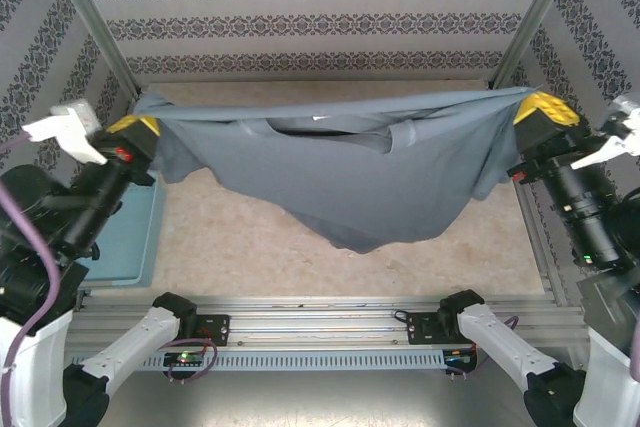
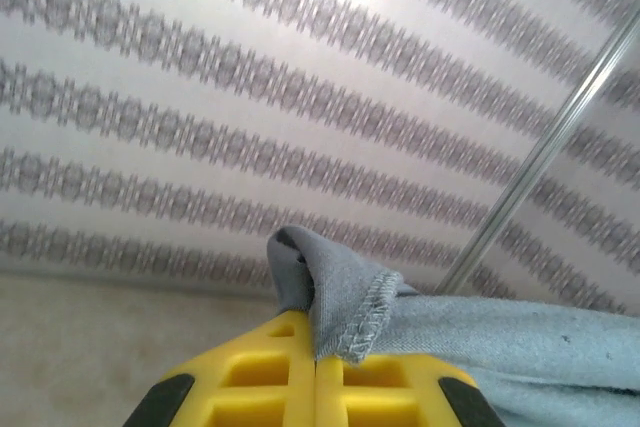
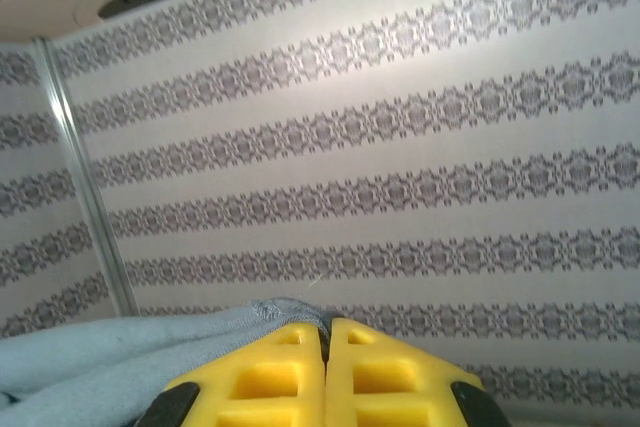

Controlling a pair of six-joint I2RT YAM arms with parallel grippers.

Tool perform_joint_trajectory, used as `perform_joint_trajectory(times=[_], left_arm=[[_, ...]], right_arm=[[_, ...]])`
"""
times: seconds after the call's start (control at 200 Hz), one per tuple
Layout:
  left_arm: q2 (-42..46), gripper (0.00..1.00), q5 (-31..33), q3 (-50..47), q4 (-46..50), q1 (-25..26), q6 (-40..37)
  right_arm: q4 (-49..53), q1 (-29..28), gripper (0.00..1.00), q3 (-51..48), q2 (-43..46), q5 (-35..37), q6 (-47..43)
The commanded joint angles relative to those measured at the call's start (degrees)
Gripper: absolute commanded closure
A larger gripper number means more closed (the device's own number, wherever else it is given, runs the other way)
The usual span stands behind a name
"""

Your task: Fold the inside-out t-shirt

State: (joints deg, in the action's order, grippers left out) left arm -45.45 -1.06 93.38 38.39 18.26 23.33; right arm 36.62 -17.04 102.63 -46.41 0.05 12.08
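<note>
Starting on the left, there's a light-blue plastic basket (image 1: 135, 247) sitting on the beige tabletop (image 1: 240, 247), right beside the left arm. Above it is the left gripper (image 1: 135, 126), the one with chunky yellow plastic fingers. It's up in the air with both fingers pressed together on a hemmed edge of the dark slate-grey, short-sleeved cloth t-shirt (image 1: 350, 182). In the left wrist view the stitched hem (image 2: 365, 312) pokes up out of the seam between the fingers, folded over on itself. The rest of the cloth trails off to the right.

The t-shirt is strung up between the two grippers, so it's hanging rather than lying flat. Its top edge is pulled nearly straight across in front of the patterned wallpaper wall (image 1: 320, 27). The middle sags in a big belly toward the tabletop, lowest around centre. Honestly can't tell if that low point touches the surface. The neck opening shows just under the taut edge, with a small pale label (image 1: 320, 119) in it.

Over on the right, the right gripper (image 1: 545, 109) has the same yellow fingers, clamped tight on the other end. The right wrist view shows a little bump of grey cloth pinched at the fingertips, with the rest draping off to the left.
</note>
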Motion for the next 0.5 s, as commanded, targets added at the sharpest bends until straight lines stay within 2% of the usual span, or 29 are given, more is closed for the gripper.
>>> perform_joint_trajectory(times=[0.0,0.23,0.35,0.495], left_arm=[[-6.19,1.0,3.35,2.61,-1.18,-0.5,-0.05],[-25.68,1.0,12.35,10.7,3.96,-0.53,0.2],[-37.39,1.0,14.71,12.54,4.78,-0.59,-0.01],[-51.79,1.0,14.46,13.86,4.25,-1.58,1.73]], right_arm=[[-0.63,-0.33,1.0,2.55,-6.67,2.6,-0.05],[-4.02,-0.12,1.0,2.71,-19.41,12.77,-3.22],[-7.56,0.88,1.0,-1.88,-26.77,12.18,-3.13],[-13.9,2.9,1.0,-8.76,-37.25,10.64,-0.67]])
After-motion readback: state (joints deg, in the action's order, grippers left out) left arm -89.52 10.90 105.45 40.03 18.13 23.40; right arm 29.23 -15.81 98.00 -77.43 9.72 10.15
